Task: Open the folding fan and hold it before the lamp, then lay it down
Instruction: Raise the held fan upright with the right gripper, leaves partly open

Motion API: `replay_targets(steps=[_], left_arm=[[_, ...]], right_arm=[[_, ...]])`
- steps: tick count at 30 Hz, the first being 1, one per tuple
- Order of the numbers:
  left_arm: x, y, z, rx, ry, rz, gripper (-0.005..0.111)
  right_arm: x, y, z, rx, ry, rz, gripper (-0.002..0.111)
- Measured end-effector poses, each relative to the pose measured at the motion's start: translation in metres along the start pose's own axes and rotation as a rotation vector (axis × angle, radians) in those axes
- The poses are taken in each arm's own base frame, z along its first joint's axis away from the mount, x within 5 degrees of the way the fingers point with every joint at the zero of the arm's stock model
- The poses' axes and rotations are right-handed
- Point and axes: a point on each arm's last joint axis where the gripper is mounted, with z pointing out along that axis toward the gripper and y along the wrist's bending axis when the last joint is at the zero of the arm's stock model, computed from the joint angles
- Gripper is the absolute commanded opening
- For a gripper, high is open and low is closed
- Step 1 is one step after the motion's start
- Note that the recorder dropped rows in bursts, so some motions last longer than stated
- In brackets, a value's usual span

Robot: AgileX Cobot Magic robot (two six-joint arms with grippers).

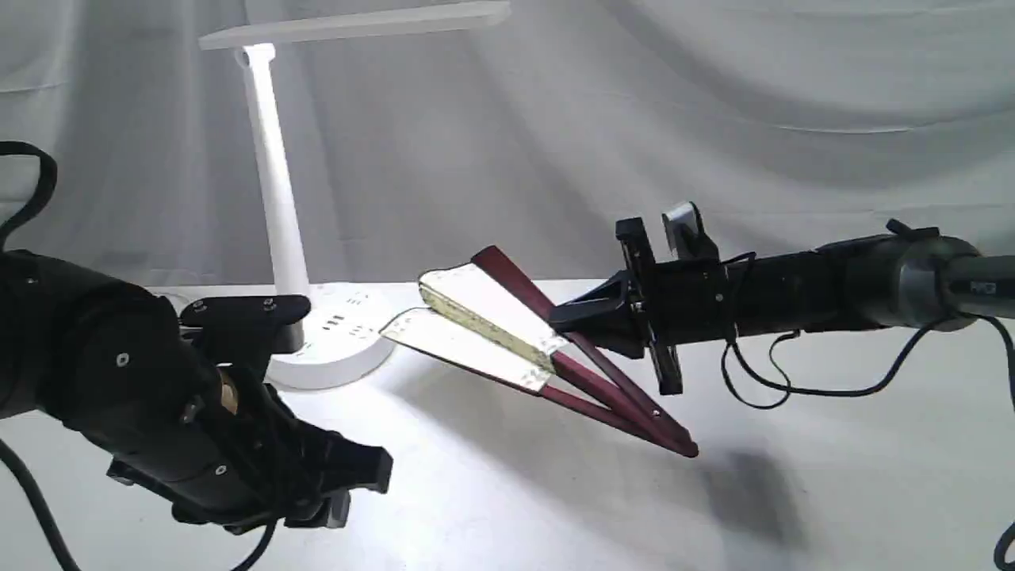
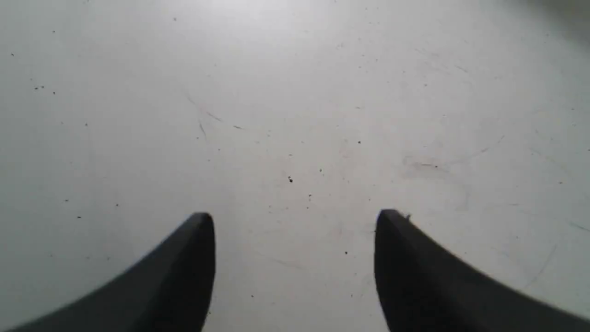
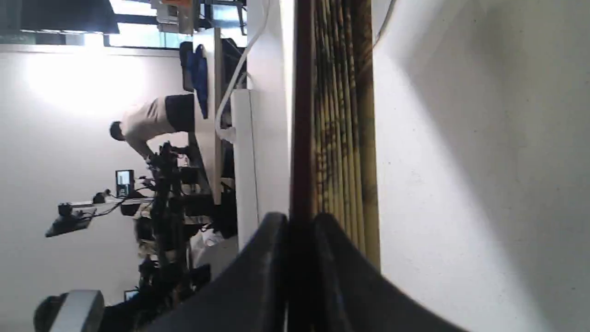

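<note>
The folding fan (image 1: 484, 311) hangs partly spread above the white table, tilted, its pivot end low at the right and its cream leaf pointing toward the lamp (image 1: 273, 182). My right gripper (image 1: 568, 320) is shut on the fan's upper maroon guard. In the right wrist view the same gripper (image 3: 299, 219) pinches that dark guard, with the yellowish pleats of the fan (image 3: 343, 115) beside it. My left gripper (image 1: 357, 474) hovers low at the front left, apart from the fan. Its left wrist view shows the gripper (image 2: 295, 216) open over bare table, holding nothing.
The lamp's round base (image 1: 341, 337) with sockets stands at the back left of the table (image 1: 555, 507), lit by its light bar (image 1: 357, 28). A grey cloth backdrop (image 1: 714, 119) hangs behind. A black cable (image 1: 793, 388) loops under the right arm.
</note>
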Motion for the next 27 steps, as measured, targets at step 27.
replay_targets(steps=[27], left_arm=[[-0.003,0.000,0.000,0.000,-0.038,0.019,0.052]], right_arm=[[0.009,0.069,-0.033,-0.039,-0.065,-0.106,0.000]])
